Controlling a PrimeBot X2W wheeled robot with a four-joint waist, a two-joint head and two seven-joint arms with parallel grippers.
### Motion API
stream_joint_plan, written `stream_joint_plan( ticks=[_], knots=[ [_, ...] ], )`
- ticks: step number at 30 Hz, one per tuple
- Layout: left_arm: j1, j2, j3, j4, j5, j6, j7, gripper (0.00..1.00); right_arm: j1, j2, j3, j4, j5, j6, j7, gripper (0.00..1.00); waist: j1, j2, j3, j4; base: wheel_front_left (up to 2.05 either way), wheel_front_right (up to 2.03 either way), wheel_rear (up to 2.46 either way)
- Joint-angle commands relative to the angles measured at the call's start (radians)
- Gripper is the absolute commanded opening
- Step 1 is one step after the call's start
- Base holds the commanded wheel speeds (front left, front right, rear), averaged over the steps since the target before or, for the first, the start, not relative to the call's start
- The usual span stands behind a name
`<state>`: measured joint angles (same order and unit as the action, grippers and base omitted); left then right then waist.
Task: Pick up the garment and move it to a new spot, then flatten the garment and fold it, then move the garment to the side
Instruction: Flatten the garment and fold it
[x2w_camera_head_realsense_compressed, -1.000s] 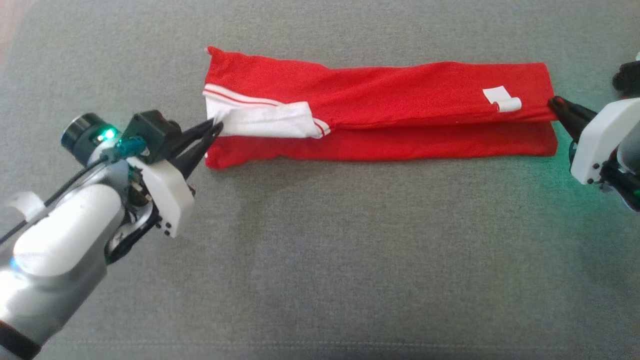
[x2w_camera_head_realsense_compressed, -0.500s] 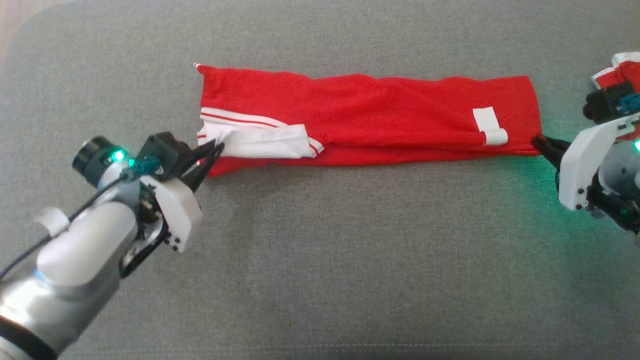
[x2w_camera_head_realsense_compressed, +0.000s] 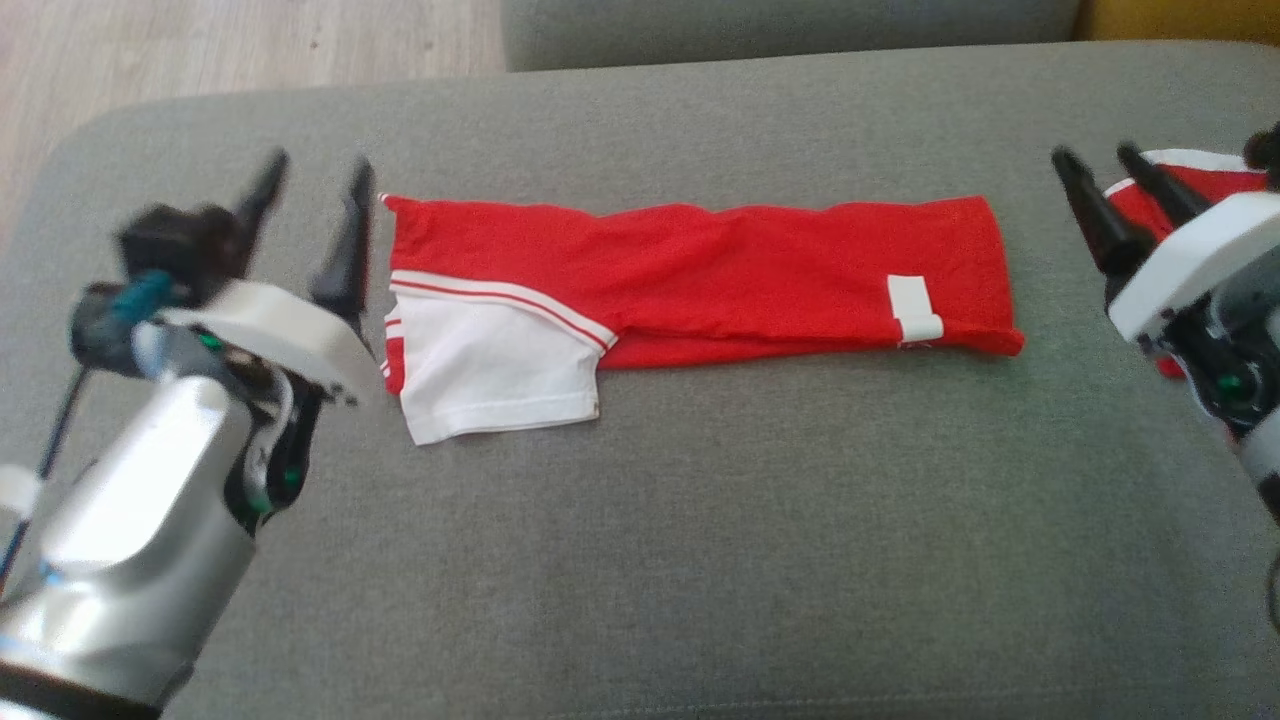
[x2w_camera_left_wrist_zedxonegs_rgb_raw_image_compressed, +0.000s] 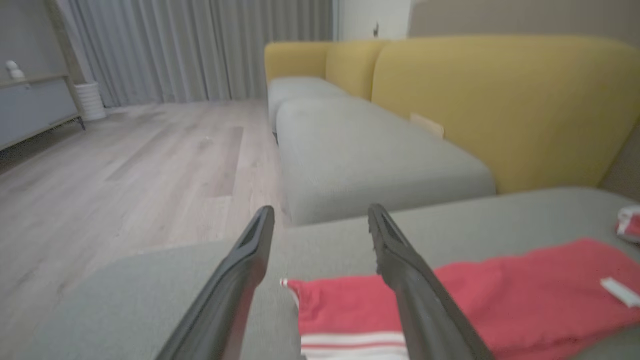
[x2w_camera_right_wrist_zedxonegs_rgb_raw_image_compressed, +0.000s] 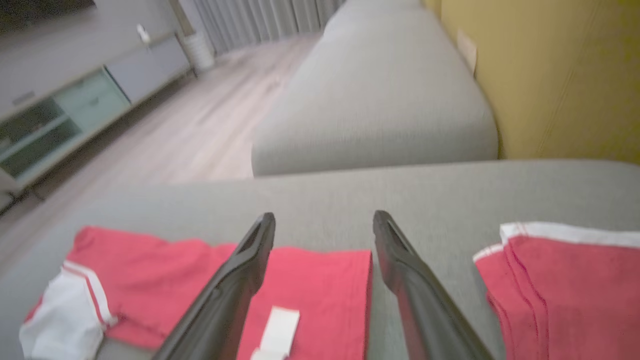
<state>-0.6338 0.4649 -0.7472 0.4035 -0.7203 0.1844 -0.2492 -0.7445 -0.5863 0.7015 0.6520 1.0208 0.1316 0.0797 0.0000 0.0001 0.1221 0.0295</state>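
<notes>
The garment (x2w_camera_head_realsense_compressed: 720, 270), red with a white sleeve (x2w_camera_head_realsense_compressed: 490, 375) and a white tag (x2w_camera_head_realsense_compressed: 915, 308), lies folded into a long strip on the grey cushion (x2w_camera_head_realsense_compressed: 700, 540). My left gripper (x2w_camera_head_realsense_compressed: 318, 180) is open just off the garment's left end, raised and holding nothing. Off the right end, my right gripper (x2w_camera_head_realsense_compressed: 1095, 158) is open too, clear of the cloth. The left wrist view looks past the open left gripper (x2w_camera_left_wrist_zedxonegs_rgb_raw_image_compressed: 321, 212) at the garment (x2w_camera_left_wrist_zedxonegs_rgb_raw_image_compressed: 500, 285) below. The right wrist view has the open right gripper (x2w_camera_right_wrist_zedxonegs_rgb_raw_image_compressed: 325, 217) above the garment's tag end (x2w_camera_right_wrist_zedxonegs_rgb_raw_image_compressed: 320, 270).
A second red garment with white trim (x2w_camera_head_realsense_compressed: 1190, 185) (x2w_camera_right_wrist_zedxonegs_rgb_raw_image_compressed: 565, 280) lies folded at the cushion's right, behind my right gripper. Another grey cushion (x2w_camera_left_wrist_zedxonegs_rgb_raw_image_compressed: 360, 155) and a yellow sofa back (x2w_camera_left_wrist_zedxonegs_rgb_raw_image_compressed: 500, 100) stand beyond. Wooden floor (x2w_camera_head_realsense_compressed: 200, 50) lies past the cushion's left edge.
Both grippers have let go of the garment's ends, opened and lifted away. The white sleeve has dropped flat onto the cushion. The head camera has tilted up.
</notes>
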Motion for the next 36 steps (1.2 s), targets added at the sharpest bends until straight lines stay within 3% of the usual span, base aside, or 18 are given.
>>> stream_joint_plan(
  ticks=[1, 4, 8, 13, 15, 16, 18, 26, 36],
  knots=[
    [-0.012, 0.019, 0.102, -0.071, 0.020, 0.025, -0.012, 1.00, 0.013, 0.004, -0.023, -0.031, -0.004, -0.001, -0.051, 1.00, 0.0000, -0.0001, -0.010, -0.008, 0.00, 0.00, 0.00],
    [0.086, -0.025, 0.258, -0.203, 0.068, 0.060, -0.012, 1.00, 0.039, 0.069, -0.085, -0.045, -0.043, -0.001, -0.176, 1.00, 0.0000, -0.0001, -0.021, -0.017, 0.00, 0.00, 0.00],
    [0.222, -0.102, 0.399, -0.315, 0.145, 0.050, -0.012, 1.00, 0.093, 0.179, -0.165, -0.045, -0.144, -0.001, -0.302, 1.00, 0.0000, -0.0001, -0.033, -0.028, 0.00, 0.00, 0.00],
    [0.369, -0.217, 0.515, -0.345, 0.218, -0.037, -0.012, 1.00, 0.192, 0.329, -0.327, -0.032, -0.340, -0.001, -0.339, 1.00, 0.0000, -0.0001, -0.045, -0.038, 0.00, 0.00, 0.00],
    [0.415, -0.254, 0.547, -0.330, 0.256, -0.079, -0.012, 1.00, 0.234, 0.390, -0.414, -0.062, -0.439, -0.001, -0.341, 1.00, 0.0000, -0.0001, -0.044, -0.045, 0.00, 0.00, 0.00],
    [0.449, -0.294, 0.580, -0.316, 0.285, -0.117, -0.012, 1.00, 0.284, 0.455, -0.500, -0.105, -0.529, -0.001, -0.341, 1.00, 0.0000, -0.0001, -0.043, -0.048, 0.00, 0.00, 0.00],
    [0.470, -0.327, 0.612, -0.310, 0.316, -0.150, -0.012, 1.00, 0.327, 0.497, -0.565, -0.143, -0.601, -0.001, -0.341, 1.00, 0.0000, -0.0001, -0.039, -0.049, 0.00, 0.00, 0.00],
    [0.466, -0.385, 0.674, -0.294, 0.402, -0.240, -0.013, 1.00, 0.361, 0.534, -0.664, -0.201, -0.706, -0.001, -0.341, 1.00, 0.0000, -0.0001, 0.002, -0.024, 0.00, 0.00, 0.00],
    [0.431, -0.412, 0.656, -0.268, 0.439, -0.286, -0.013, 1.00, 0.254, 0.536, -0.829, -0.014, -0.780, -0.001, -0.278, 1.00, 0.0000, -0.0001, 0.076, 0.057, 0.00, 0.00, 0.00]
  ],
)
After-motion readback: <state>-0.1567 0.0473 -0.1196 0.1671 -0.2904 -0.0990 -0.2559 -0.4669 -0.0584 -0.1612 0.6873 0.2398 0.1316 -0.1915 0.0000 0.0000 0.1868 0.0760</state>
